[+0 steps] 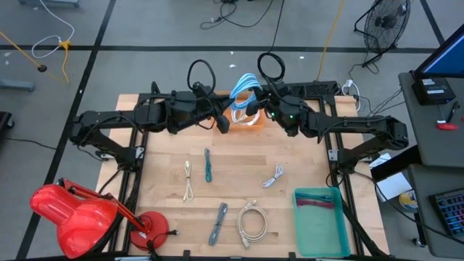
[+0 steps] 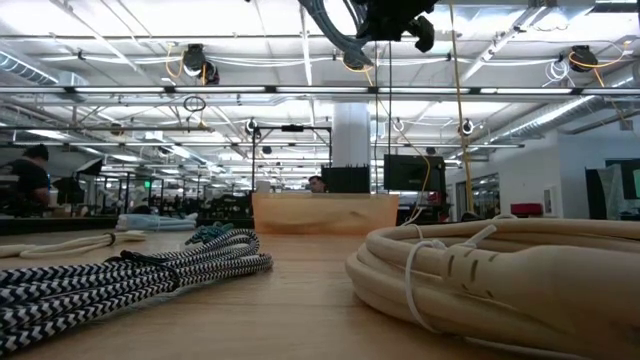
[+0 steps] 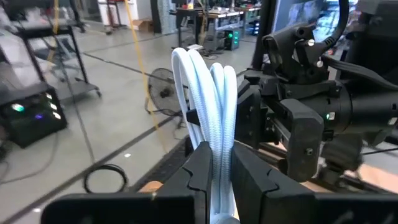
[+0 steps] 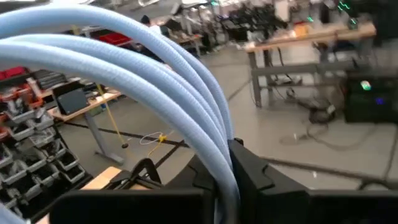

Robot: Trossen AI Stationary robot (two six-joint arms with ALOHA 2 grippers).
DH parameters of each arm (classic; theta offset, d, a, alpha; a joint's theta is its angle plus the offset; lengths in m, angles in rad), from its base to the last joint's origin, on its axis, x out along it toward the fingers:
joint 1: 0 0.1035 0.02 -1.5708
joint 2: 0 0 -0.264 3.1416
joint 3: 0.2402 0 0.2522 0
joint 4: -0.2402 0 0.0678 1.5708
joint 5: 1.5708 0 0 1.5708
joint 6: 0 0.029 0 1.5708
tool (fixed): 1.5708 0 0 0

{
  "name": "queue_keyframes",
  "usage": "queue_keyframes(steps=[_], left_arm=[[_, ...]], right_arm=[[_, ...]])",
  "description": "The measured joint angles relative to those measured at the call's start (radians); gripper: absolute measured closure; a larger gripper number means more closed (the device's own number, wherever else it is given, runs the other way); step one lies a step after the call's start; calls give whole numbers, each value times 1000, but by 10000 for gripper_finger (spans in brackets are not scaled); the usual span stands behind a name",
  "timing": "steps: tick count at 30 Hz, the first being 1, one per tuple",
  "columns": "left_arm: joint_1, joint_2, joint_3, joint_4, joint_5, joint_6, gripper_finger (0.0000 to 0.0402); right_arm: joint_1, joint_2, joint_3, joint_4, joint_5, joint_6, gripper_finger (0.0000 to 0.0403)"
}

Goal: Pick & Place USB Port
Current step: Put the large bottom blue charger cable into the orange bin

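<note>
Both arms meet above the far middle of the wooden desk [image 1: 290, 156], lifted off its surface. The left end effector [image 3: 217, 177] is closed tight on a coiled light-blue USB cable [image 1: 246, 87]; in its wrist view the two dark fingers [image 3: 196, 171] pinch the bundled strands between them. The right end effector [image 4: 227, 171] comes in from the opposite side and is also clamped shut on the same cable, whose loops arch over its fingers [image 4: 252, 171]. The coil hangs in the air between the two, above an orange object [image 1: 243, 118] at the desk's far edge.

Other cables lie spread on the near half of the desk: a teal cable [image 1: 208, 165], a cream cable [image 1: 188, 179], a small white cable [image 1: 273, 176], a grey braided cable [image 1: 218, 222] and a coiled beige cable [image 1: 251, 220]. A teal tray [image 1: 322, 230] sits at the near right corner with dark cables inside. A red lamp [image 1: 72, 214] stands at the near left.
</note>
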Motion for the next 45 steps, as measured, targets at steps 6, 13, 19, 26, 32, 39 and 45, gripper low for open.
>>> queue_keyframes(steps=[6,13,19,26,32,39,45], left_arm=[[36,0,0,3,81,-80,340],[68,-18,2,-71,129,-158,244],[82,-27,1,-112,123,-168,233],[41,-43,0,-125,123,-169,265],[-4,-45,1,-152,119,-156,298],[-54,-45,1,-237,96,-161,322],[-102,-45,1,-290,31,-178,337]], right_arm=[[-6,0,104,-234,44,62,395],[-33,-1,222,-567,165,100,395],[-127,49,293,-870,-103,335,395],[-240,230,368,-1088,-488,432,396],[-289,393,485,-1125,-585,399,396],[-329,594,719,-1237,-631,335,396],[-336,734,936,-1260,-634,305,396]])
